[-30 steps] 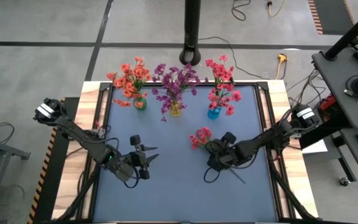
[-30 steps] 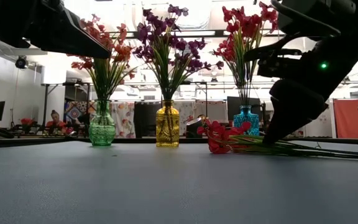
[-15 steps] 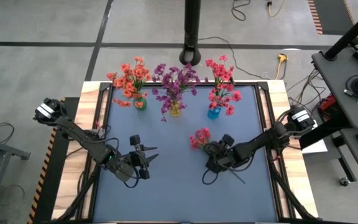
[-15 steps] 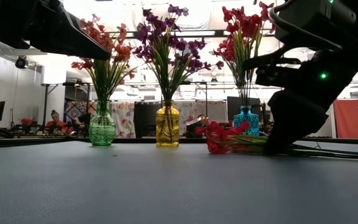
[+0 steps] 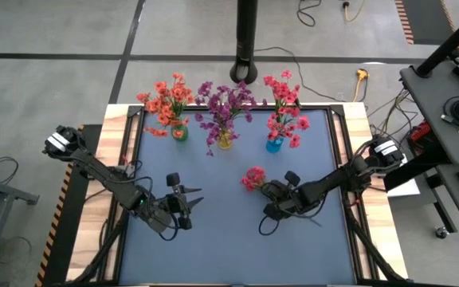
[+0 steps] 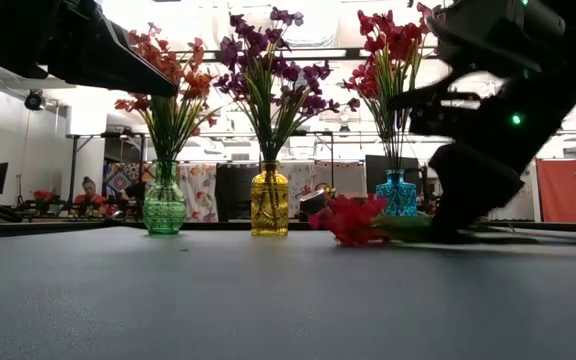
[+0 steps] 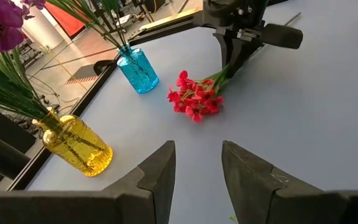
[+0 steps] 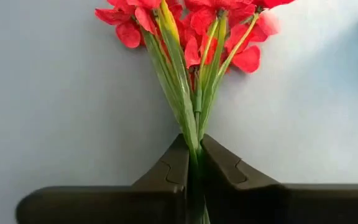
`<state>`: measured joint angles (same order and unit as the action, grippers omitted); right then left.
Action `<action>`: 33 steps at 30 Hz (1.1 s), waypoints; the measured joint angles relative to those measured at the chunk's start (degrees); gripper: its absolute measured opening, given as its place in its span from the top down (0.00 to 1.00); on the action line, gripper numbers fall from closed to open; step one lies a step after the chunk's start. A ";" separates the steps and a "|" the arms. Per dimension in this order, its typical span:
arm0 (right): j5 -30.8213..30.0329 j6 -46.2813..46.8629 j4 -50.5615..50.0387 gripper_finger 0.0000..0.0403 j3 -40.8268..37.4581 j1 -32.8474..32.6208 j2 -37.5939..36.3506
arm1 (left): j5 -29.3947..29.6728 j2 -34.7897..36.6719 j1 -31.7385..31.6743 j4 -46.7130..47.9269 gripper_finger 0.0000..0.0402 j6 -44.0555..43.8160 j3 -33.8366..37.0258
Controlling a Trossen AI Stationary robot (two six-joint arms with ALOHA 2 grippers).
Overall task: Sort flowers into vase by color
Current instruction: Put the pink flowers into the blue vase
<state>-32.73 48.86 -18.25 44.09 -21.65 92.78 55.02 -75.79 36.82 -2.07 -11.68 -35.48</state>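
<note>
- The pink-red spray (image 5: 254, 177) lies on the blue-grey surface (image 5: 213, 247) near its middle, short of the blue vase (image 5: 274, 144).
- The right hand (image 8: 194, 163) is clamped on its thin green stems just below the blossoms.
- Risk: the smooth, wiry stems could slip or splay on lifting, or the trailing ends snag the filled vase's narrow glass neck.
- The left hand (image 7: 196, 168) waits, fingers part open and holding nothing.

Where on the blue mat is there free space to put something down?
The blue mat is bare along its near edge, below both arms. The far edge is crowded: green glass vase, yellow glass vase, blue glass vase.
</note>
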 joint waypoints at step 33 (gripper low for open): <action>0.15 -68.82 79.73 0.96 -2.38 -9.27 -7.98 | -14.02 -11.29 -2.46 -44.42 0.71 29.56 -0.04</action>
<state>-32.58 -19.95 61.47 41.71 -30.92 84.80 41.01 -87.08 34.36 -46.48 17.88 -35.53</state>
